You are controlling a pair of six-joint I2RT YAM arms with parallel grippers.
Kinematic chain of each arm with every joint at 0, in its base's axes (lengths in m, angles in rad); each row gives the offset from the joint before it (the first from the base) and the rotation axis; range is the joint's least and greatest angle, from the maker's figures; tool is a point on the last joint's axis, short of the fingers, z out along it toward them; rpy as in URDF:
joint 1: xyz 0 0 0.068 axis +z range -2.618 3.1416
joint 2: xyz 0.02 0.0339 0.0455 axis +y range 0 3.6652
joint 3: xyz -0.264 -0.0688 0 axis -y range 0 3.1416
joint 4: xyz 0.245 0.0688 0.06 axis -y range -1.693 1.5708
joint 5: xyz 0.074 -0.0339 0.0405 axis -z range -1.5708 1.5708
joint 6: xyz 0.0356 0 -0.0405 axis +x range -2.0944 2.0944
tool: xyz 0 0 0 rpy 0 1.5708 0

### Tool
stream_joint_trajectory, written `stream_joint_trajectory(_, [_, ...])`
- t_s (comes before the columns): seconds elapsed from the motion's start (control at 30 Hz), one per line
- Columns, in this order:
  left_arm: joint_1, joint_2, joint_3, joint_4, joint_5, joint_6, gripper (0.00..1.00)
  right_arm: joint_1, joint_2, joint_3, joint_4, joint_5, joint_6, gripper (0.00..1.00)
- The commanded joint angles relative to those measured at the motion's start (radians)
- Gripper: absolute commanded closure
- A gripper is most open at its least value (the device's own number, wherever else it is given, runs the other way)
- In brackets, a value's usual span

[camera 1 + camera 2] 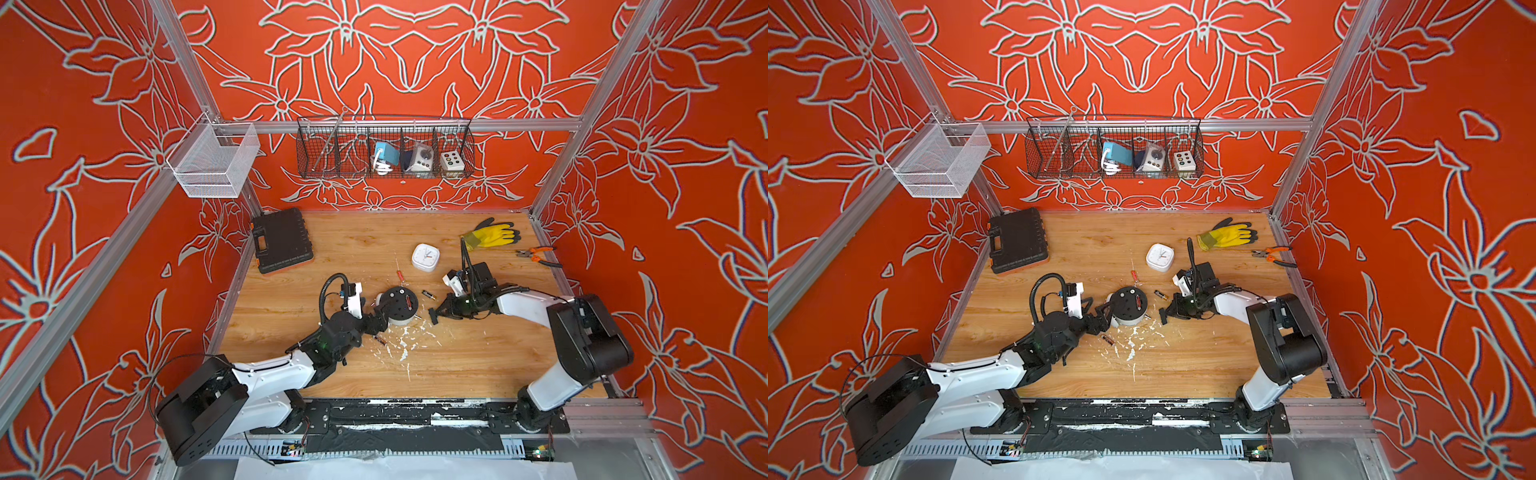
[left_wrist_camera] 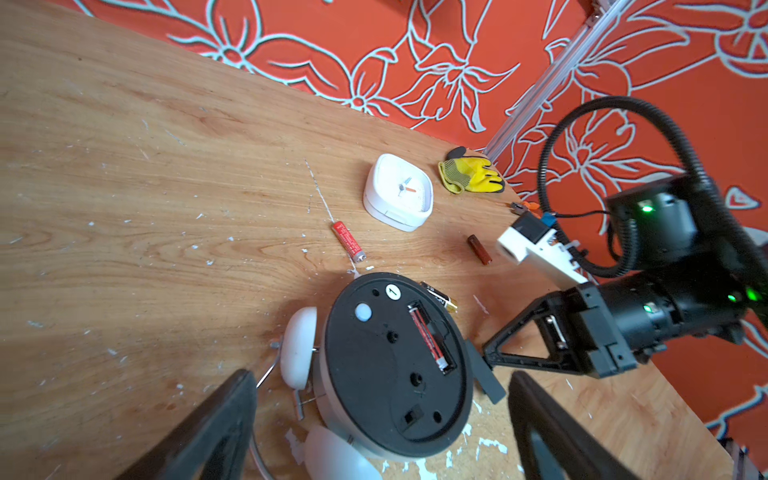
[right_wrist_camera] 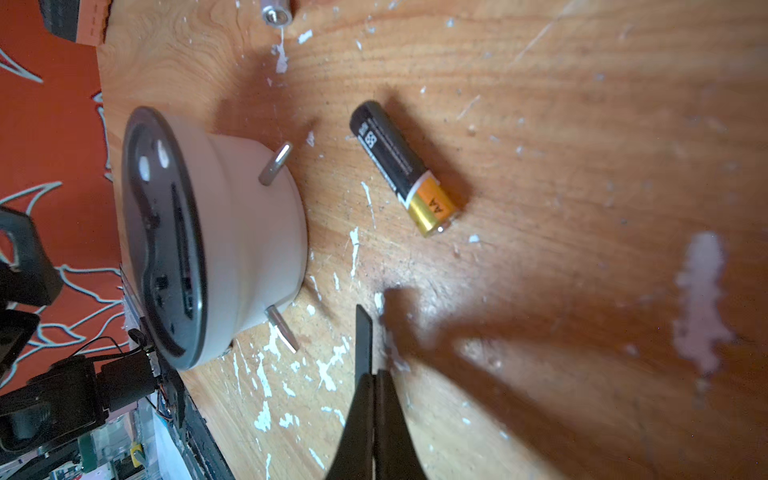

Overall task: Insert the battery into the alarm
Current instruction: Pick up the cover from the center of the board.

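Right tool (image 3: 376, 376) low — pinching cover (image 3: 363, 336).

Alarm (image 1: 398, 305) dial out of sight underneath.

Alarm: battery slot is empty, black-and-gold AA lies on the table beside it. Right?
Not quite. The slot in the alarm is not empty: the left wrist view shows a red battery lying in it. The black-and-gold AA does lie on the table beside it.
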Motion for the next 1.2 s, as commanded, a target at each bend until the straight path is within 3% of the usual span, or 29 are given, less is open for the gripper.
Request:
stream_joint_trajectory(0.0, [0.049, 0.019, 0.038, -0.08, 0.06, -0.122, 0.11, -0.002, -0.063, 0.005, -0.054, 0.038, 0.016, 0.96])
stream_joint_trajectory(0.17, [0.102, 0.057, 0.077, -0.168, 0.136, -0.222, 0.11, -0.002, -0.126, 0.019, -0.068, 0.048, 0.046, 0.97])
stream_joint_trajectory(0.4, [0.141, 0.101, 0.098, -0.258, 0.182, -0.297, 0.2, 0.001, -0.2, 0.018, -0.031, 0.045, 0.146, 1.0])
stream_joint_trajectory(0.8, [0.187, 0.214, 0.141, -0.301, 0.288, -0.287, 0.38, 0.037, -0.208, 0.038, 0.047, 0.06, 0.267, 1.0])
stream_joint_trajectory(1.17, [0.187, 0.261, 0.163, -0.32, 0.315, -0.274, 0.47, 0.089, -0.129, 0.078, 0.104, 0.061, 0.29, 1.0])
